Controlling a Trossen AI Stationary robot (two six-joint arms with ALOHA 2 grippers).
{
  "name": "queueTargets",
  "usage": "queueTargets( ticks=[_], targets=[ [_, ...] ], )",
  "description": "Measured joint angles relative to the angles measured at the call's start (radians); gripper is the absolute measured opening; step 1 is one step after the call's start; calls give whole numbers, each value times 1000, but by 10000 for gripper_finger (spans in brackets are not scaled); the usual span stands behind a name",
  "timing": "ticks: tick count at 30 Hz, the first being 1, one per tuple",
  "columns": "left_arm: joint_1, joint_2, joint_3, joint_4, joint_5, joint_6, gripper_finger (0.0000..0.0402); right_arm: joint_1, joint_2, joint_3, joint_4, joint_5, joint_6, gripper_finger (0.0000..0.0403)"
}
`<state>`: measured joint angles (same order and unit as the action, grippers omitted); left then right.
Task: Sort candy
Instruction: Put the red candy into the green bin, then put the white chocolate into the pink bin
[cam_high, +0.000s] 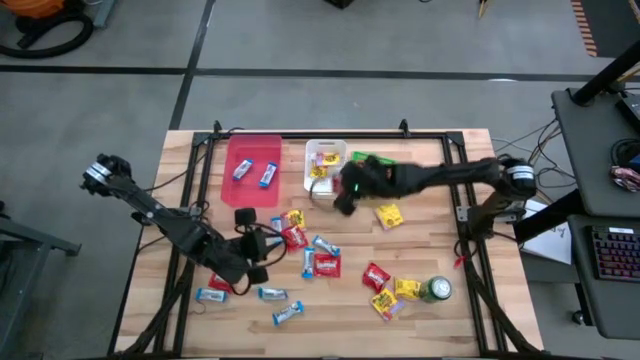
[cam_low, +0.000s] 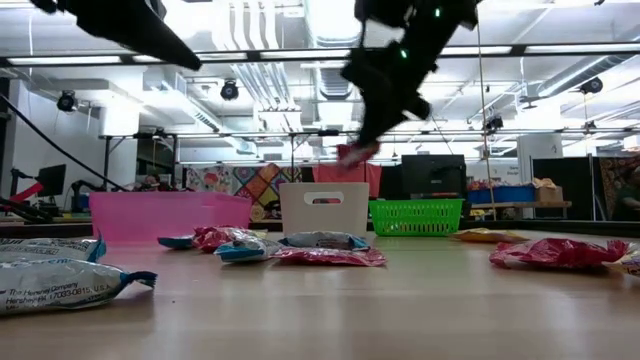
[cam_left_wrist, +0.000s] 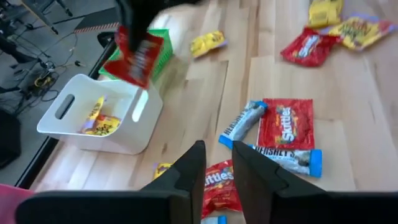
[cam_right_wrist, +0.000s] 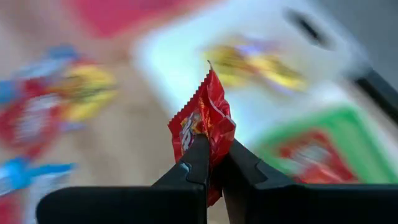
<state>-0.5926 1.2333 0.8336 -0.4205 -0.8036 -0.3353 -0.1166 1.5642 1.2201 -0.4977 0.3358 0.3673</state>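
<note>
Right gripper (cam_right_wrist: 214, 163) has its fingers clamped on a red packet (cam_right_wrist: 204, 126), up in the air just off the white bin's (cam_high: 312, 182) 4 o'clock corner, green bin (cam_high: 372, 160) right beside it. White bin has yellow packets (cam_left_wrist: 99, 119) in it, pink bin (cam_high: 252, 148) has two blue bars (cam_high: 255, 173). Left gripper (cam_left_wrist: 217, 163) hangs well up in the air at about 9 o'clock on the table (cam_high: 440, 240), fingers a little apart, nothing between them, over the loose candy pile (cam_high: 312, 255). A green can (cam_high: 437, 290) stands around 5 o'clock.
</note>
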Motion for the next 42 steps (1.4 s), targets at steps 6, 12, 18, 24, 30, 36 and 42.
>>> queueTargets(
  ticks=[6, 12, 18, 24, 30, 36, 42],
  targets=[
    [0, -66, -14, -1, 0, -27, 54, -204, -25, -28, -112, -31, 53, 17],
    [0, -93, -45, -2, 0, -56, 49, -318, 4, -60, -89, -175, 70, 17],
    [0, -92, -79, -1, 0, -94, 48, -326, 32, -64, -79, -178, 86, 30],
    [0, -87, -84, -8, 1, -131, 48, -329, 39, -64, -67, -165, 94, 77],
    [0, -87, -84, -25, 9, -176, 48, -329, 22, -64, -75, -149, 98, 92],
    [0, -87, -84, -60, 32, -268, 48, -321, -24, -41, -94, -151, 97, 93],
    [0, -87, -84, -69, 96, -313, 50, -250, -92, -28, -97, -163, 94, 93]
  ],
)
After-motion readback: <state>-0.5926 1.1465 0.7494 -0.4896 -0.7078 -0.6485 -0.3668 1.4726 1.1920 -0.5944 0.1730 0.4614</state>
